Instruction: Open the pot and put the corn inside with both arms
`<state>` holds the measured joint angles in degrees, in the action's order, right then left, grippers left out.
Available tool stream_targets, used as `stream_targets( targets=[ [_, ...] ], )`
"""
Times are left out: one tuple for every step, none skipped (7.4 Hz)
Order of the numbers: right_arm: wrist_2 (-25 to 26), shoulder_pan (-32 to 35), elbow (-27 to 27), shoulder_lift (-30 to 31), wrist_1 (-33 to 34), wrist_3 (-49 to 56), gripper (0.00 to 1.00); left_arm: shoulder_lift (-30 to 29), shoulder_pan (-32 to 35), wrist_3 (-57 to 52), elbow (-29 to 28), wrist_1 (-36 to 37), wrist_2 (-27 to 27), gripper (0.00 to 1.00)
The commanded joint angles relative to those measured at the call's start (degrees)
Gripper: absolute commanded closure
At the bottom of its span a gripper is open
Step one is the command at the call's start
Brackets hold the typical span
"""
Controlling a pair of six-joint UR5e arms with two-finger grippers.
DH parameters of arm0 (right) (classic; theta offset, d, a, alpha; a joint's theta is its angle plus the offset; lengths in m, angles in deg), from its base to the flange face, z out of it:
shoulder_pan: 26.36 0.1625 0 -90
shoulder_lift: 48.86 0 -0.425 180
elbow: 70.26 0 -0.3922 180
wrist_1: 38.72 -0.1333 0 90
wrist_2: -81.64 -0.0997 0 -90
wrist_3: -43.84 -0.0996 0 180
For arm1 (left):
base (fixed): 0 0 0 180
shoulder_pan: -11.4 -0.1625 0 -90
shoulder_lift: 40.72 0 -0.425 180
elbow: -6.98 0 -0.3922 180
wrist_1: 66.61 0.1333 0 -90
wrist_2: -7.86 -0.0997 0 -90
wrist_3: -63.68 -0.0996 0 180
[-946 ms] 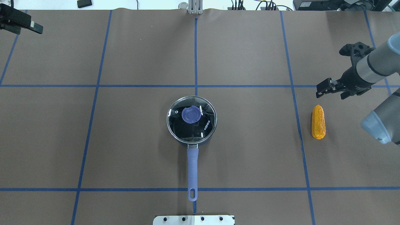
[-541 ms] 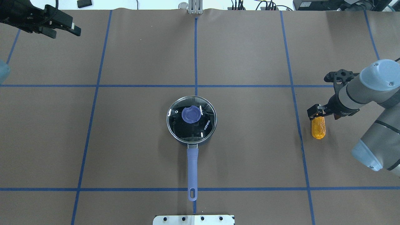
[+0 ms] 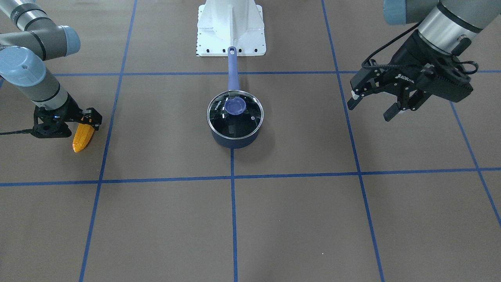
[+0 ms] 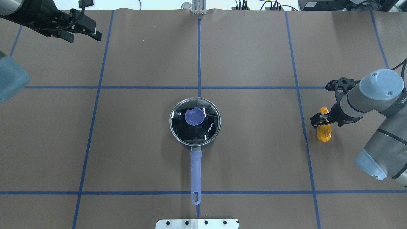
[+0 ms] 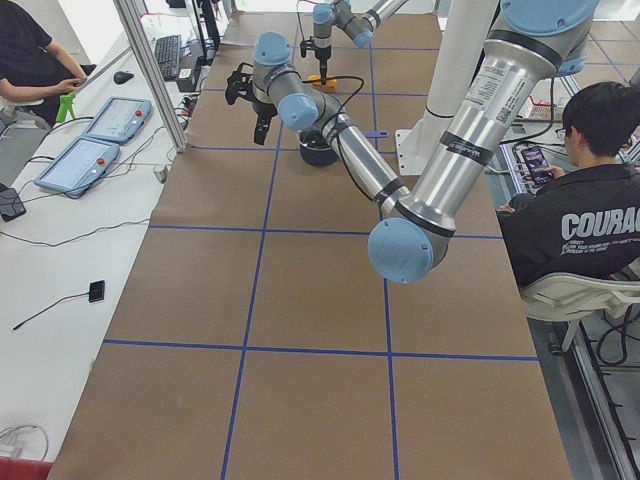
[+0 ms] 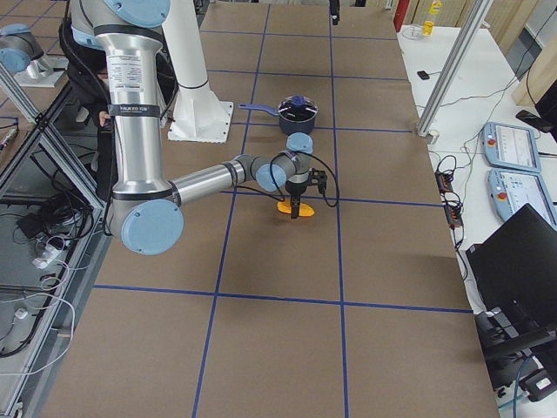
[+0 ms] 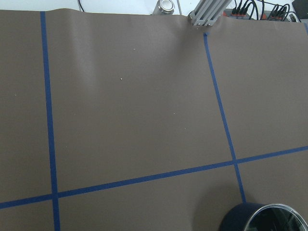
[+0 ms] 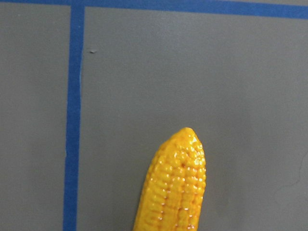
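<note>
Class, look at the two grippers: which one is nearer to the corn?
The right. The right gripper is down over the corn, and the left gripper hangs far off on the other side of the pot.

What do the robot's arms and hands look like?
The left arm and right arm are silvery-grey tubes with light-blue round joint caps. The left hand and the right hand are black and two-fingered. White lettering marks the left hand, and a black cable loops beside it.
</note>
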<state>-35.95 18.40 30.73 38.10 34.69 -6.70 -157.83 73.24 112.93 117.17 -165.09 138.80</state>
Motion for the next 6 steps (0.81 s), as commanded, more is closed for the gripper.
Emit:
stream_targets(
  targets=[
    [-0.54, -0.1, -0.18, -0.56, -0.02, 0.35, 0.31, -0.14, -0.59, 0.32, 0.12, 0.13, -1.12, 0.03],
    [-0.63, -0.1, -0.18, -0.65, -0.02, 0.53, 0.41, -0.14, -0.59, 0.32, 0.29, 0.13, -1.12, 0.03],
    [-0.63, -0.19, -0.18, -0.74, -0.02, 0.61, 0.46, -0.05, -0.67, 0.32, 0.47, 0.13, -1.12, 0.03],
    [-0.63, -0.19, -0.18, -0.74, -0.02, 0.61, 0.52, -0.05, -0.85, 0.66, 0.38, 0.13, -1.21, 0.03],
    [-0.71, -0.19, -0.18, -0.82, -0.02, 0.61, 0.57, -0.22, -1.46, 1.02, 0.38, 0.13, -1.3, 0.03],
    [-0.89, -0.19, -0.18, -0.82, -0.02, 0.88, 0.59, -0.22, -1.46, 1.02, 0.38, 0.13, -1.3, 0.03]
  ],
)
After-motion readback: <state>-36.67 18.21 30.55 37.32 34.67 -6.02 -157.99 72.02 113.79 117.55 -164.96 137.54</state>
